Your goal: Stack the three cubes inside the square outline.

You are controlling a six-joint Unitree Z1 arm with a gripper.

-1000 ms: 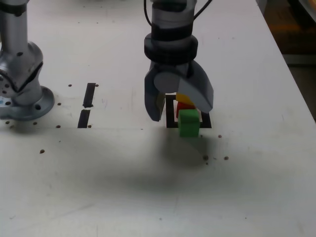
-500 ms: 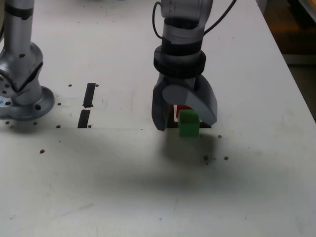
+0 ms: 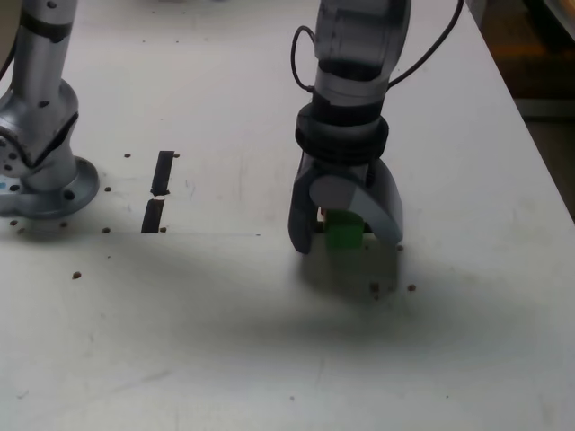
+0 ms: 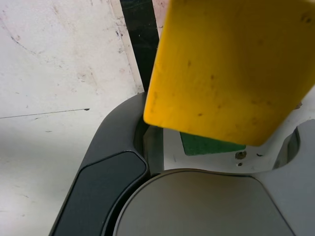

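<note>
Dropped lower over the last second: tool (image 3: 344,235) now straddling the green cube (image 3: 342,230), jaws spread wide, gripping nothing. Yellow cube (image 4: 231,69) looming close in wrist view. Square outline (image 4: 139,37) beneath, right of bench (image 3: 225,341) centre. Likely grasp pending.

My gripper (image 3: 344,235): grey fingers, black collar above, silver-grey arm. Between the fingers, a small solid green cube (image 3: 342,232), bright and unpatterned. Wrist view: a solid yellow cube (image 4: 231,69), faintly speckled with dark marks, fills the upper right of the frame; beside it a strip of the black tape square outline (image 4: 140,42). White table (image 3: 225,341), scuffed, dotted with dark specks. Two short black tape strips (image 3: 158,190) at the exterior view's left.
</note>
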